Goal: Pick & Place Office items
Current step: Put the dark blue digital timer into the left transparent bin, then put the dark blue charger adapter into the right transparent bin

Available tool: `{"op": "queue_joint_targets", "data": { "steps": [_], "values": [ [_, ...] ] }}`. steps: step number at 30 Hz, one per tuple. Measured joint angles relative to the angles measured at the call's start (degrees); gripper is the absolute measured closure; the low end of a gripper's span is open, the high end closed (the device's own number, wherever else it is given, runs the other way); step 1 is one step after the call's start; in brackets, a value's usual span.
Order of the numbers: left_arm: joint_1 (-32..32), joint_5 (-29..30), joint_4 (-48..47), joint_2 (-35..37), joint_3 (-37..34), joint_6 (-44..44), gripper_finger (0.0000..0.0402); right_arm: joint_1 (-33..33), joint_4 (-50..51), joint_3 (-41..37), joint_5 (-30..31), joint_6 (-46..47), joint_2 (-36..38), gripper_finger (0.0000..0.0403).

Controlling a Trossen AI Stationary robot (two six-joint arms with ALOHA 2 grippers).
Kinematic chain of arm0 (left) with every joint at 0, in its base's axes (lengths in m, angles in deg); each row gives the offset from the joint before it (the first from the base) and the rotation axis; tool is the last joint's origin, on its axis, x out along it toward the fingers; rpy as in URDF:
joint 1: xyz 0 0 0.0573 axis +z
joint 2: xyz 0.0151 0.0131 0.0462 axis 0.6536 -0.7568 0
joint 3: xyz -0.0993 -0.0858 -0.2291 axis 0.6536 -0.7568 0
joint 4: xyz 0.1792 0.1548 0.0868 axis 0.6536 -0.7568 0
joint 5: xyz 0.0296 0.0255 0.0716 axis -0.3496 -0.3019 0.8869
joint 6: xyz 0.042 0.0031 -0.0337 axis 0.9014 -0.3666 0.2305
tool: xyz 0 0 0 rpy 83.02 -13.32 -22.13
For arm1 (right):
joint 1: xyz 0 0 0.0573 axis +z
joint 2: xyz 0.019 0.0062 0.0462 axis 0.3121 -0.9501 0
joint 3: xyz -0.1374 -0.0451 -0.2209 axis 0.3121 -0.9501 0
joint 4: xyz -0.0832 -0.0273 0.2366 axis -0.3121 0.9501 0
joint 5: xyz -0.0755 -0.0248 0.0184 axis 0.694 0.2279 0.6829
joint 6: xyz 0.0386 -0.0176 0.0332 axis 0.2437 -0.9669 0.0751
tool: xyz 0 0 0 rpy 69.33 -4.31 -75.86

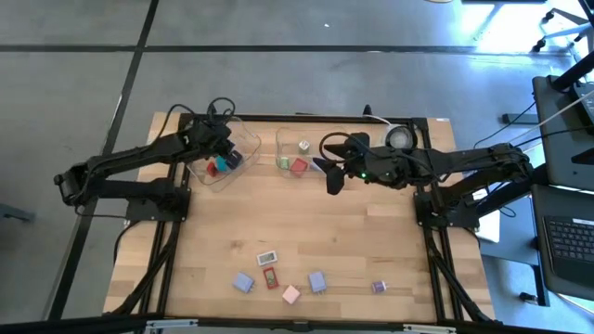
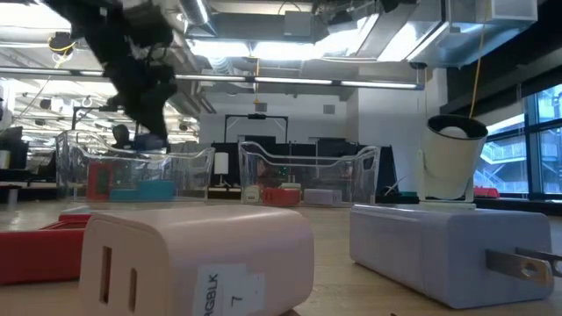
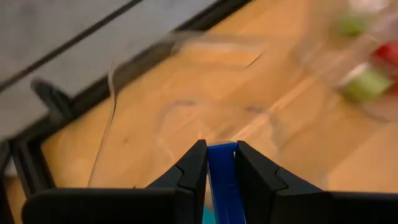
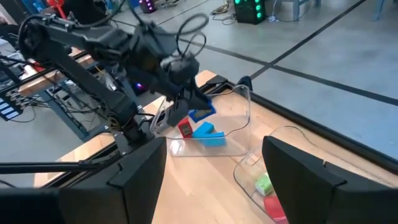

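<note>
1. Left gripper point(image 3: 216, 163) clamped on a blue block point(image 3: 222, 180), above the left clear tray point(image 1: 243, 141)
2. Right gripper point(image 1: 332, 179) unclenched, empty, beside the same tray's neighbour point(image 1: 286, 139)
3. Six blocks point(image 1: 243, 282) lie well apart from that tray, at the table's near edge

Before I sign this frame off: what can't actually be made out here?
- Blue block in the left gripper: the jaws hide its sides in the left wrist view.
- Left tray contents: the arm overlaps them in the high view.
- Pink block label: cut off by the low view's bottom edge.
</note>
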Motion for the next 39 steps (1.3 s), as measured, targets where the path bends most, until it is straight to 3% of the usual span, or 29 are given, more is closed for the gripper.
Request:
{"op": "queue_joint_targets", "data": {
  "steps": [9,18,29,34,39],
  "values": [
    [4.16,-5.37,0.86,0.0,-7.38,-2.43,0.0338,-0.04,0.04,0.0,3.19,-1.65,0.0,0.0135],
    [4.19,-4.01,0.87,0.0,-10.66,-2.36,0.0335,-0.04,0.04,0.0,3.18,-1.63,0.0,0.0135],
    [4.19,-3.96,5.74,0.0,-11.01,-7.39,0.0284,-0.04,0.13,0.0,2.22,0.33,0.0,0.0135],
    [4.19,-4.01,6.08,0.0,-7.61,-7.8,0.0246,-0.05,5.74,0.0,-3.91,5.11,0.0,0.0135],
    [4.19,-8.38,5.14,0.0,-2.61,-7.8,0.0218,0.08,21.85,0.0,-18.79,16.75,0.0,0.0135]
  ]
}}
